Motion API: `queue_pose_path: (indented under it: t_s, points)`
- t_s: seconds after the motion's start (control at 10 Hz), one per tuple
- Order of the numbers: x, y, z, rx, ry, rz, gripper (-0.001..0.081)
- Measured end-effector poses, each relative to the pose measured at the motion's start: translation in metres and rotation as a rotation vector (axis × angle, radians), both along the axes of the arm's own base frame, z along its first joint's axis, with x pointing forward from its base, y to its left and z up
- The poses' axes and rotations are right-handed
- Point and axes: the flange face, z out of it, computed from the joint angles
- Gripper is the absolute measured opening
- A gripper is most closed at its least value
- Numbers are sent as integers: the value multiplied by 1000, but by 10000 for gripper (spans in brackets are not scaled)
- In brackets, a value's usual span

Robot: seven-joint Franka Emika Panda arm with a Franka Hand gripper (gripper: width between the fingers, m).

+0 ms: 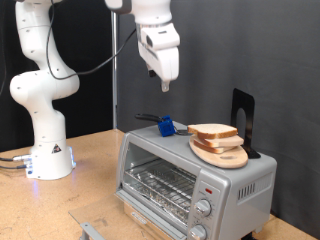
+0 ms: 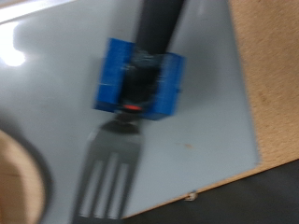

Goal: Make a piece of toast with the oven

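Silver-grey oven point(image 1: 190, 182) holds only its wire rack point(image 1: 160, 184); gripper point(image 1: 163, 87) hovers above, empty, its open or closed state unclear.

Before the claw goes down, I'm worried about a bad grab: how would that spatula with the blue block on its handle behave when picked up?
The spatula looks like stiff metal, unlikely to bend. The blue block gives flat sides to pinch, so probably less slipping. Its head overhangs one end, so it may tilt.
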Motion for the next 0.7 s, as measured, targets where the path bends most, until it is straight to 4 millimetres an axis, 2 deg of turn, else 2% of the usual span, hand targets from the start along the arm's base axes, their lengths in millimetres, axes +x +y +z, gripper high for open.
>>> queue_pose_path:
  t_s: [0.1, 0.3, 0.5, 0.7]
  points:
    - [-9, 0, 3, -5, 4, 10, 805]
    - [-5, 0, 0, -6, -19, -1, 805]
    - [3, 3, -6, -21, -156, -62, 805]
    - [-2, 7, -10, -19, -248, -83, 805]
